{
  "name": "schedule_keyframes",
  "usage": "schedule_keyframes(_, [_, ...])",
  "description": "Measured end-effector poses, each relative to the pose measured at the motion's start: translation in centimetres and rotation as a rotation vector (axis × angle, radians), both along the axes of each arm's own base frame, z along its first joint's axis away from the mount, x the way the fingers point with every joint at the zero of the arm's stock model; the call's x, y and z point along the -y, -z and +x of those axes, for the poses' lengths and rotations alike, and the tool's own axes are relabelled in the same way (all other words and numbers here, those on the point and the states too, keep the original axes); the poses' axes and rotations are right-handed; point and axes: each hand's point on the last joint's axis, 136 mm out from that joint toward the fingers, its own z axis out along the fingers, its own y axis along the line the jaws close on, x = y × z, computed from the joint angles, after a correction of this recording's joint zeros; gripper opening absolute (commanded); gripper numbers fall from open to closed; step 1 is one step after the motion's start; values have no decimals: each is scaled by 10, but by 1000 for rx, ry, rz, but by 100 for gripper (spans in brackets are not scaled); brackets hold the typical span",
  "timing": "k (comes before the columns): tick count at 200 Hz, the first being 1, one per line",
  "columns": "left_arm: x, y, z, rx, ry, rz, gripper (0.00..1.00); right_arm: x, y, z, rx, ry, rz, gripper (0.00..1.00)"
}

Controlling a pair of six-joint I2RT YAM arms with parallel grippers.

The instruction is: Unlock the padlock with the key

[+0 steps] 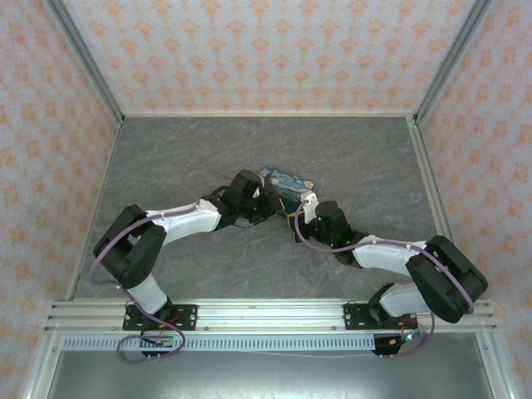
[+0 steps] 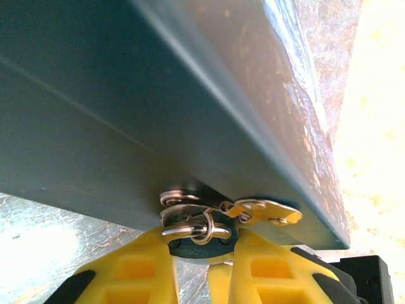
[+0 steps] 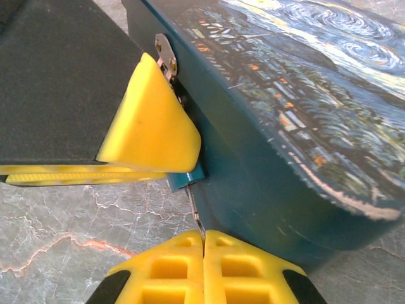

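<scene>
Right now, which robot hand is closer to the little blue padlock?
Left. The left gripper clamps the padlock itself, beside the tin. The right gripper is a little way off, pinching the key that reaches to the padlock.

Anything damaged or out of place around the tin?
Only wear: the painted lid of the tin looks chipped pale along its rim in the right wrist view. Otherwise, the left gripper pinches the padlock and the right gripper pinches the key. Nothing is askew.
</scene>
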Motion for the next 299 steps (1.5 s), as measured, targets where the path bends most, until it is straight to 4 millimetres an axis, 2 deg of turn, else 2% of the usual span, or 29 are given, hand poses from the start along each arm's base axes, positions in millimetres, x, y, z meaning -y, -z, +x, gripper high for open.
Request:
schedule_keyframes(69, [-1, 0, 0, 1, -6, 7, 17, -4, -4, 0, 1, -8, 32, 0])
schedule_keyframes(136, [-3, 2, 2, -6, -29, 12, 17, -7, 7, 2, -92, -10, 110, 0])
schedule_keyframes(226, [-1, -2, 2, 5, -22, 2, 17, 0, -2, 10, -85, -1, 149, 0])
schedule_keyframes(299, [3, -4, -1, 12, -5, 0, 17, 0, -3, 7, -92, -22, 152, 0])
